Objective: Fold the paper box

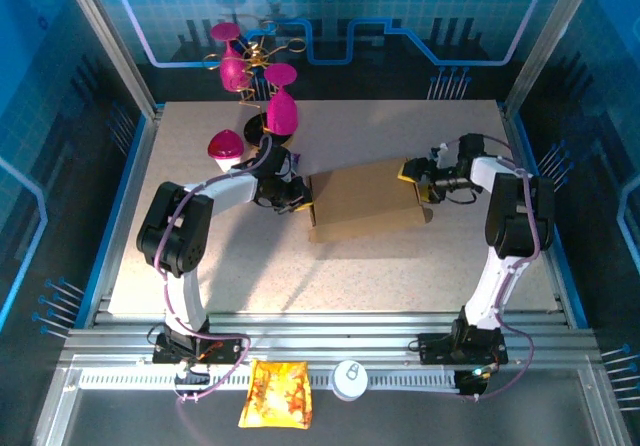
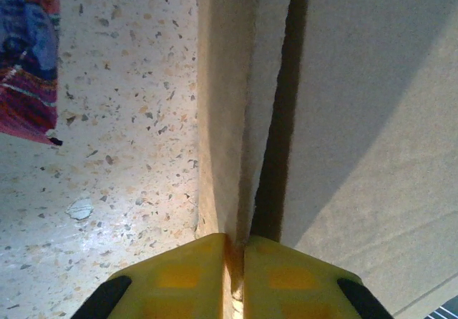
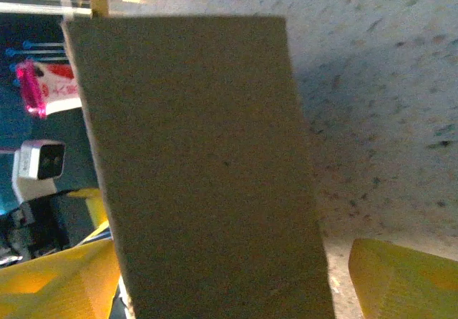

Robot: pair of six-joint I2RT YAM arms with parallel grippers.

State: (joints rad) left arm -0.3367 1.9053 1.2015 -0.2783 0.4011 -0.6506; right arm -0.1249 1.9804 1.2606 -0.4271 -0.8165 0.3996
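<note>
The paper box (image 1: 365, 201) lies partly folded mid-table, plain brown cardboard. My left gripper (image 1: 298, 198) is at its left end, shut on a thin upright flap edge. In the left wrist view the yellow fingertips (image 2: 193, 280) pinch that flap (image 2: 225, 119), with a dark gap between it and the wide panel (image 2: 372, 119). My right gripper (image 1: 420, 182) is at the box's right end. In the right wrist view a cardboard panel (image 3: 200, 169) stands between the spread yellow fingers (image 3: 408, 280), and bare table shows between the panel and the right finger.
Pink goblets (image 1: 282, 114) and a gold stand (image 1: 245, 61) crowd the back left, close behind my left arm. A colourful packet (image 2: 25, 54) lies left of the flap. An orange snack packet (image 1: 277, 394) and a white round lid (image 1: 350, 378) sit on the near rail.
</note>
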